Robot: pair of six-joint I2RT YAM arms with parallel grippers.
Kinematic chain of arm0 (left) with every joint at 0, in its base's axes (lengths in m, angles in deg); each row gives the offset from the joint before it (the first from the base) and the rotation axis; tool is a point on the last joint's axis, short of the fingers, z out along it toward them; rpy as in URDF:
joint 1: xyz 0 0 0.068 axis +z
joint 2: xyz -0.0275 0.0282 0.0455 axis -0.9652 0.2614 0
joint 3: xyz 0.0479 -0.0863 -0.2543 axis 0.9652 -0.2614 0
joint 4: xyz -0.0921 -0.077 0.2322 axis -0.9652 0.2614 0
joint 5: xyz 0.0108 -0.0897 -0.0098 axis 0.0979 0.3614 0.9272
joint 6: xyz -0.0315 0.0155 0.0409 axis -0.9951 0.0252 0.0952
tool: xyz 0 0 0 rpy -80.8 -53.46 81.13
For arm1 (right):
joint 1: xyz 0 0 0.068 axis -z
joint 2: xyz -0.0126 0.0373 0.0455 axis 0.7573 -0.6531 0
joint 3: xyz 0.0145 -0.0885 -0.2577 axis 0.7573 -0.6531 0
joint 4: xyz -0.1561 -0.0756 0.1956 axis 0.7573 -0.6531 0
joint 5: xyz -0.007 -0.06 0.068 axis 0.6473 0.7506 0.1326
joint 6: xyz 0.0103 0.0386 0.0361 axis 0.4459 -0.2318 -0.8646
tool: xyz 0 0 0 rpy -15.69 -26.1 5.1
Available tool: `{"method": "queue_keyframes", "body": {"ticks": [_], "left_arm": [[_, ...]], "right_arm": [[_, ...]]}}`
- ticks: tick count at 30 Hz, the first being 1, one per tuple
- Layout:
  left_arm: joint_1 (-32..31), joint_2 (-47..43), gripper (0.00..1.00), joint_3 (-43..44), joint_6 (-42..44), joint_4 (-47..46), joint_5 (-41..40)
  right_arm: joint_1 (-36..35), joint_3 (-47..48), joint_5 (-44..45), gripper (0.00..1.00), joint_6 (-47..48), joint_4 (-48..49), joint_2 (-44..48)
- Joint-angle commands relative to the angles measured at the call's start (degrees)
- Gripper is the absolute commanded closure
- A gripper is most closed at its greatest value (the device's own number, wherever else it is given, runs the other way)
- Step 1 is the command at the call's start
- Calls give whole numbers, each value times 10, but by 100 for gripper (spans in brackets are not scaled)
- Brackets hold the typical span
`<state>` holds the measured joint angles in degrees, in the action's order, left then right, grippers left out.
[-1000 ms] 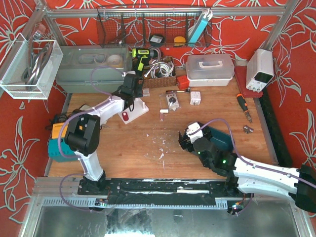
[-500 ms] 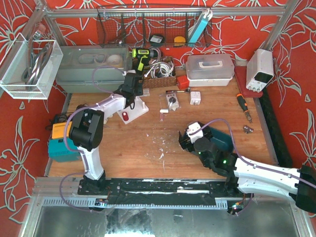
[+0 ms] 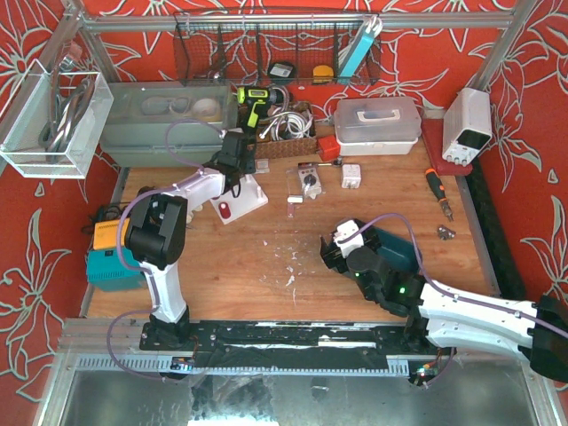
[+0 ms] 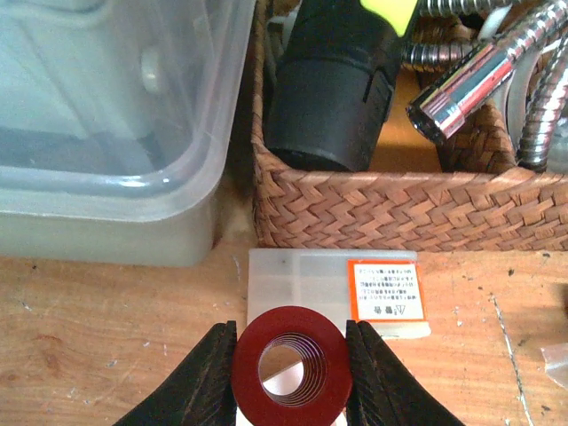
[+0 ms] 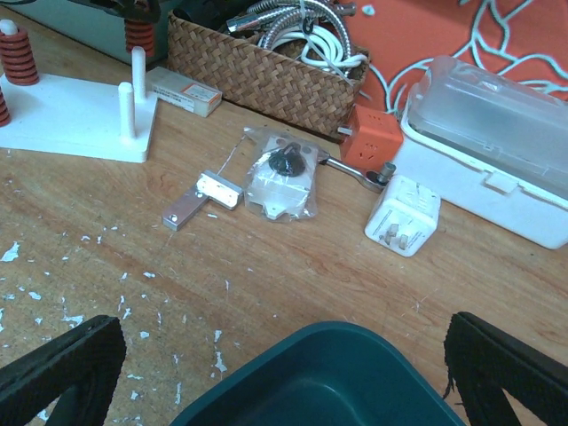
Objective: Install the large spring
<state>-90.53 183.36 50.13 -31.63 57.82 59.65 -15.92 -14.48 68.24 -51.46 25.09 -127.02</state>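
Left wrist — spring (image 4: 290, 366) between pincer (image 4: 291, 377) fingers

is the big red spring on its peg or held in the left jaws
Held, not installed: the left wrist view shows the large spring clamped between the jaws of the left gripper. Two white pegs stand bare.

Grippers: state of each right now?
Left gripper: closed on the large spring.
Right gripper: open, holding nothing.
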Motion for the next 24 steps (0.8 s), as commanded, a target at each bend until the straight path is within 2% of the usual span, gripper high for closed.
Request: {"method": "queue_keyframes", "body": {"ticks": [1, 8, 24], "left_arm": [[1, -20, 93, 8, -7, 17, 11], [1, -25, 92, 31, 7, 17, -15], [-6, -46, 93, 25, 2, 29, 34]], "right_arm": [[4, -2, 15, 2, 4, 9, -4], [4, -1, 14, 2, 4, 10, -6], [4, -1, 15, 2, 6, 6, 0]]}}
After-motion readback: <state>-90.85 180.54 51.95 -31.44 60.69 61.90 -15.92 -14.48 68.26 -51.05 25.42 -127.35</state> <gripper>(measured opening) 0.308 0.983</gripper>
